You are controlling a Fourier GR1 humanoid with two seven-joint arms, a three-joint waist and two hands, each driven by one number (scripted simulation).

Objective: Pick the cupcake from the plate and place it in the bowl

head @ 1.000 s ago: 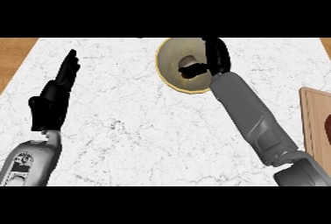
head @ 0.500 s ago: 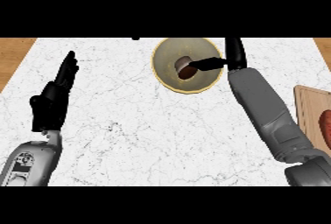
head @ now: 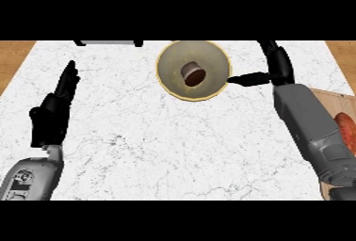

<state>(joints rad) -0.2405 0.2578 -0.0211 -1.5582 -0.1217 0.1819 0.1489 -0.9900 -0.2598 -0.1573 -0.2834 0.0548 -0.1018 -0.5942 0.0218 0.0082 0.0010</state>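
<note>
Cupcake (head: 193,74) inside the bowl (head: 211,57)
Right hand (head: 280,69) just right of its rim, fingers straight, empty; left hand (head: 52,116) open, well apart

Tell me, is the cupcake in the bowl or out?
In. The cupcake sits inside the bowl, ringed by its wall; the right hand is beside the bowl, open, holding nothing.

A white marble counter (head: 173,141) with fine grey veins fills nearly the whole view. Warm brown wood shows in 2 places: the upper left corner (head: 10,56) and the upper right corner (head: 344,56). A pale wooden board (head: 338,103) lies at the right edge, bearing a reddish-brown item (head: 347,132). A grey object (head: 108,43) is cut off by the top edge. The light is even.
</note>
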